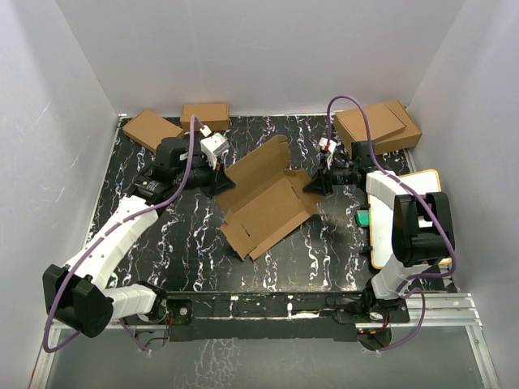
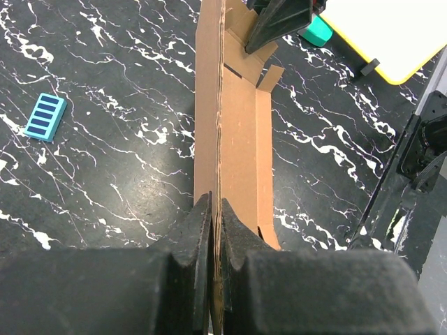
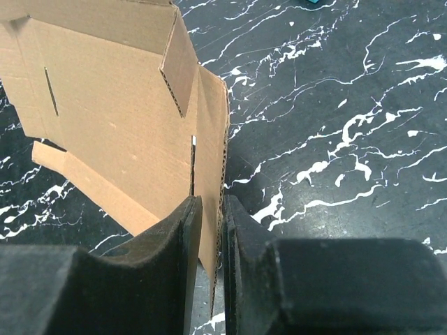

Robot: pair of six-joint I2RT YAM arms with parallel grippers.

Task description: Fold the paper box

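The paper box lies half unfolded in the middle of the black marbled table, one panel raised. My left gripper holds its left edge. In the left wrist view the sheet runs edge-on away from the left gripper, which is shut on the cardboard. My right gripper is at the box's right flap. In the right wrist view the flap stands between the fingers of the right gripper. These are slightly apart, with a gap showing beside the cardboard.
Two small brown boxes sit at the back left, and larger stacked brown boxes at the back right. A white board with a yellow rim and a teal object lie at the right. A blue block lies on the table.
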